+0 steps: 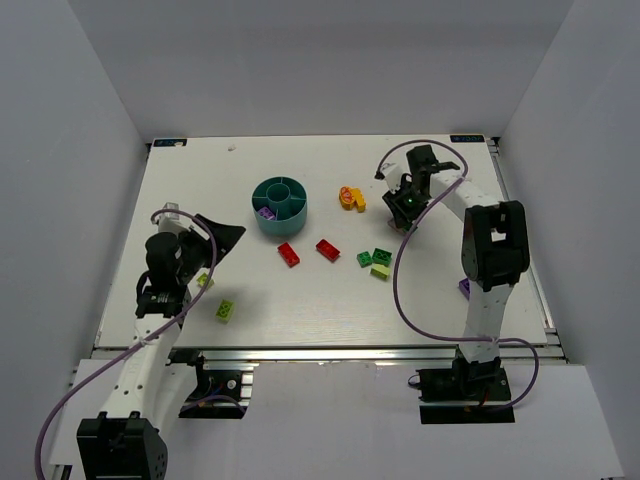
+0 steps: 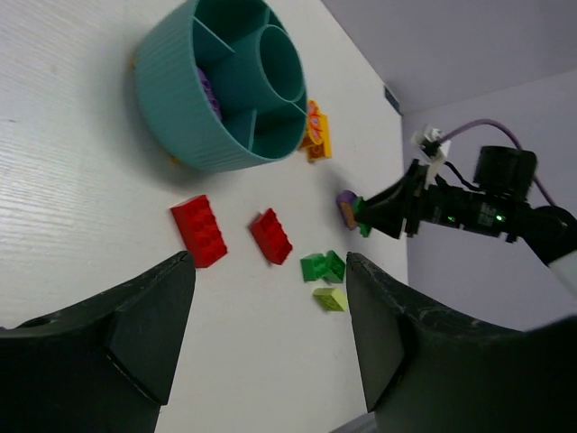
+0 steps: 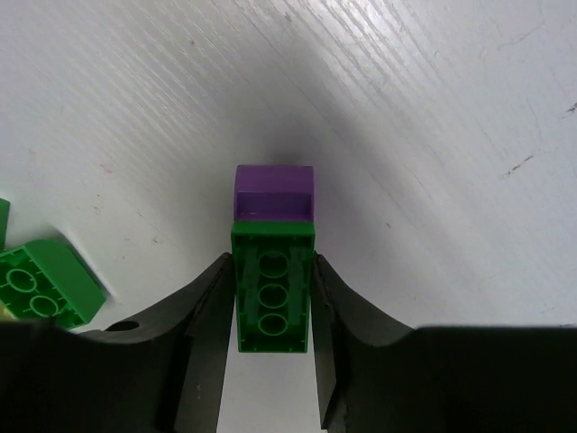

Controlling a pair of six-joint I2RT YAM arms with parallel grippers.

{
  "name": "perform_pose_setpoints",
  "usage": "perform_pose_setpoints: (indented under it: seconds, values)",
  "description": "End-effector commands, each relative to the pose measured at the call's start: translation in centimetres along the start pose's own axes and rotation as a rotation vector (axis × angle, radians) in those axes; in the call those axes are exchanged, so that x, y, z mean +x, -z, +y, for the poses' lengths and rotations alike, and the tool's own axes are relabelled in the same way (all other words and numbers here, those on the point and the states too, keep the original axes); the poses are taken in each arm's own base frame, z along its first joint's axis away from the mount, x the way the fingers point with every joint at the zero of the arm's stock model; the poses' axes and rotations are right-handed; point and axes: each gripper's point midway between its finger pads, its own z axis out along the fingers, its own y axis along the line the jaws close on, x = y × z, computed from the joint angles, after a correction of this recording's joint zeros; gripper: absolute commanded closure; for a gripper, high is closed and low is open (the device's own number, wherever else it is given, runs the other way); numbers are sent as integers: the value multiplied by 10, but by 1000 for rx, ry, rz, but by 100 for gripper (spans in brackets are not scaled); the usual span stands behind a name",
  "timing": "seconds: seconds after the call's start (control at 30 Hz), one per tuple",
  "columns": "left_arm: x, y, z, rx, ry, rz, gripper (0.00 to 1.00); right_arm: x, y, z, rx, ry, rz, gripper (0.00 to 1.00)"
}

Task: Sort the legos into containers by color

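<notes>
Nearest the bases: two lime bricks (image 1: 226, 310) lay on the table (image 1: 330, 325) beside the left arm, and one loose purple brick (image 1: 465, 288) sat close to the right arm's upright link. Left gripper (image 2: 269, 302) hung spread wide, nothing between its fingers.

Mid-table: two red bricks (image 1: 288, 254), two dark green bricks (image 1: 382, 257) touching each other, and a third lime one (image 1: 380, 271) just beside them.

Farther out: one teal bowl (image 1: 280, 205), with a binned purple brick (image 1: 266, 212) in its left-side compartment. Compartment count wasn't clear. Orange/yellow cluster (image 1: 350, 198) sat right of the bowl. It looked like two, couldn't confirm.

Farther right: right gripper (image 3: 273, 266) was clamped on a green brick (image 3: 271, 311) across its long sides, with a purple piece (image 3: 274, 192) stuck to its far end. Going by the shadow, the stack seemed clear of the table.

Tally: red 2, dark green 3, lime 3, purple 3, brown 1, orange/yellow unclear.

Handling, my read: light, rigid, smooth-sided plastic, so little force was needed, but it was prone to slip or twist. Best pinch was the flat long sides at mid-length, not the studs. The held stack was three colours, green, purple and brown; the joint could pop, and it would need splitting before binning.
</notes>
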Motion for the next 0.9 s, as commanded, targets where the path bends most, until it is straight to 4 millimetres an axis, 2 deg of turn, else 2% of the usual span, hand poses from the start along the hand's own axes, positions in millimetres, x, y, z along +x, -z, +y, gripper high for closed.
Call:
perform_pose_setpoints:
  seconds: [0.0,0.13,0.17,0.23,0.27,0.33,0.37,0.4,0.47,0.63,0.7,0.73,0.8,0.83,0.87]
  values:
    - [3,4,-31,167,42,26,23,-43,43,3,-18,43,-169,100]
    - [2,8,-70,300,38,32,23,-83,106,44,-184,136,-418,100]
    - [7,8,-81,328,31,52,23,-92,123,71,-312,179,-504,100]
    - [10,4,-96,365,26,74,23,-104,158,100,-417,238,-630,100]
    - [14,7,-114,407,14,93,23,-106,174,123,-537,261,-704,100]
    - [14,3,-128,439,16,104,23,-112,198,146,-596,315,-785,100]
    - [12,5,-139,466,16,102,23,-118,204,152,-599,352,-826,100]
    - [12,6,-148,496,17,102,22,-117,209,165,-616,374,-839,100]
    - [12,5,-160,520,51,110,22,-118,215,174,-624,418,-870,100]
    - [14,4,-185,585,87,135,22,-121,225,187,-606,504,-944,100]
    - [19,3,-195,606,80,140,22,-125,232,191,-667,462,-954,100]
    - [21,3,-197,619,52,132,22,-129,244,196,-740,411,-959,100]
    - [25,9,-210,678,1,109,22,-133,252,201,-832,316,-932,100]
    - [28,11,-212,706,-65,85,22,-139,258,202,-841,367,-986,100]
    - [34,17,-219,740,-97,76,22,-136,266,210,-942,206,-910,100]
